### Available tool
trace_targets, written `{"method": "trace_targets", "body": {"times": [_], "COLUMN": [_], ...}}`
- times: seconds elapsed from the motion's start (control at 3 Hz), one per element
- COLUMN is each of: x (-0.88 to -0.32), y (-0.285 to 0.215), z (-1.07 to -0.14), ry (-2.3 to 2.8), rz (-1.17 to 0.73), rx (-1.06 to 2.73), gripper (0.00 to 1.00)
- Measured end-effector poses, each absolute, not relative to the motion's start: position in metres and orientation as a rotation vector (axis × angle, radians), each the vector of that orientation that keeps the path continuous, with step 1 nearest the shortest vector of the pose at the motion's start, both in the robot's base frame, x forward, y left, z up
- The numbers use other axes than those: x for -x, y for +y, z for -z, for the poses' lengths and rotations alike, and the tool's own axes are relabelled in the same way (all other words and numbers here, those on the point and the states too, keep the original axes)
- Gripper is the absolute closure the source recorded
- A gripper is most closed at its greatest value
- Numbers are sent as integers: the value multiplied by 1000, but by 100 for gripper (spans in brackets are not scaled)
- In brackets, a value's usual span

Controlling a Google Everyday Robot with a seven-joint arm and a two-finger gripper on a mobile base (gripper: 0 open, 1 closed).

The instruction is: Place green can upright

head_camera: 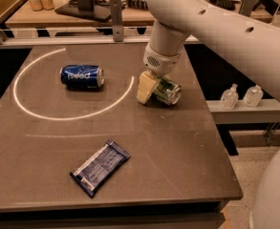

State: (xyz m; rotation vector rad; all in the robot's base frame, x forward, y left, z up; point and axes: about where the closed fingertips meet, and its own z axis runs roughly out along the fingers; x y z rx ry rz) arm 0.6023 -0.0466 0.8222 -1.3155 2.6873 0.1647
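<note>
The green can (pixel 169 92) lies on its side on the dark table (pixel 177 147), right of the middle, its silver top facing front right. My gripper (pixel 148 89) comes down from the white arm right at the can's left end and touches it. The far side of the can is hidden behind the gripper's wrist. The can rests on the table just outside the right end of a white arc painted on the tabletop.
A blue can (pixel 82 76) with white lettering lies on its side inside the white arc (pixel 58 116). A dark blue snack packet (pixel 100 166) lies flat near the front. Two small bottles (pixel 240 97) stand on a ledge to the right, beyond the table's edge.
</note>
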Motion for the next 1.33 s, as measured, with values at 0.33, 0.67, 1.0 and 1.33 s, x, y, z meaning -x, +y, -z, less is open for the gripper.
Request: {"method": "trace_targets", "body": {"times": [0.33, 0.67, 1.0, 1.33], "x": [-602, -602, -602, -595], "y": [-47, -47, -44, -32], "z": [-830, -830, -846, -915], "ry": [2687, 2687, 2579, 2180], "rz": [-165, -164, -222, -472], "rx": [1316, 1316, 1349, 1338], "gripper": [87, 100, 100, 100]}}
